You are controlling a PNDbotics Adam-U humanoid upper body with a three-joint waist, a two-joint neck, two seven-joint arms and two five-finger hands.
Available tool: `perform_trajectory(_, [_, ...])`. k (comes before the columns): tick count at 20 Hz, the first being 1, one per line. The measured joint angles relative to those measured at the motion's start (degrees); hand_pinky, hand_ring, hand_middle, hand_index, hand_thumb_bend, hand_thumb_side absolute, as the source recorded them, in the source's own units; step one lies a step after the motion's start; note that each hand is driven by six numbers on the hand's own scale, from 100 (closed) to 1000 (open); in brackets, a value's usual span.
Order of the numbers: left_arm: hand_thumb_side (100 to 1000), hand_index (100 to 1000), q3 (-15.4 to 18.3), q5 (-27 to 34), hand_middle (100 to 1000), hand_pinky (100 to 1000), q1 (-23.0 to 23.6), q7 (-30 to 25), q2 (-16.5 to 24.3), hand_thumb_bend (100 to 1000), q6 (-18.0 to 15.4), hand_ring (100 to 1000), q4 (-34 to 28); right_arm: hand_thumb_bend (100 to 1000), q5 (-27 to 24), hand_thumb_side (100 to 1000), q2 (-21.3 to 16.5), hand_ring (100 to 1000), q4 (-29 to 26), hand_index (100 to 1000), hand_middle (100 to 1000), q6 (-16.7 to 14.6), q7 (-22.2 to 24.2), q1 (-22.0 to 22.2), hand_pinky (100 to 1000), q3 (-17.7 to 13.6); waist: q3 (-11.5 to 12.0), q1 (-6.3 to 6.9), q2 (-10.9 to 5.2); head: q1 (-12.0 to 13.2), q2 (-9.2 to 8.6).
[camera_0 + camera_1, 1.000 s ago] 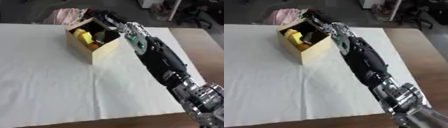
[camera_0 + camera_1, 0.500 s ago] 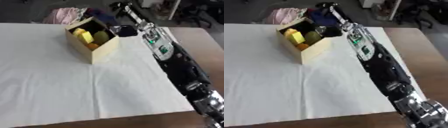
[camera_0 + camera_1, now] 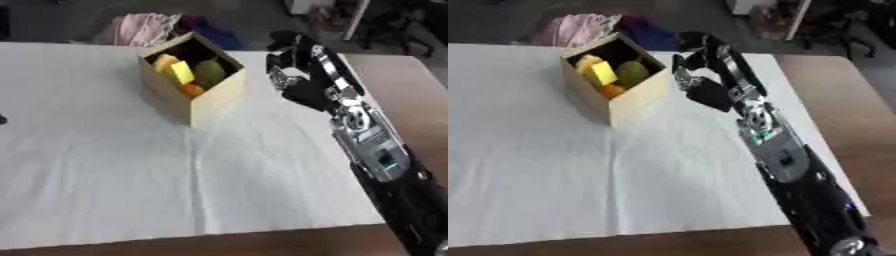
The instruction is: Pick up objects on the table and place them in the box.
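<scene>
1. Table point(image 3: 105, 165) – covered by a white cloth, with bare brown wood along its right side.
2. Right hand point(image 3: 293, 70) – held just right of the box, apart from it, fingers curled on nothing.
3. Box point(image 3: 197, 102) – far centre, holding yellow, green and orange objects point(image 3: 188, 75).

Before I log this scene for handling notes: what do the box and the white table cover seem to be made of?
The box looks like pale wood or thick cardboard, matte: flat tan walls with straight edges and no shine; which of the two I cannot tell. The white cover looks like thin matte cloth or paper: it shows soft creases and fold lines, and ends short of the brown tabletop, which looks like smooth wood.
</scene>
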Motion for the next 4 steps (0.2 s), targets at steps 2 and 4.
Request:
perform_trajectory(2, [686, 733, 0.03, 0.49, 618, 776, 0.26, 0.26, -0.37, 100, -0.25, 550, 0.31, 100, -1.14, 369, 1.41, 623, -0.63, 829, 679, -0.41, 0.38, 2.27, 685, -0.47, -0.04, 0.00, 0.00, 0.19, 0.05])
perform_trajectory(4, [704, 732, 0.03, 0.97, 618, 775, 0.57, 0.38, -0.80, 100, -0.36, 546, 0.61, 100, -2.22, 376, 2.86, 623, -0.98, 827, 678, -0.71, 0.78, 4.07, 684, -0.89, -0.13, 0.00, 0.00, 0.30, 0.19])
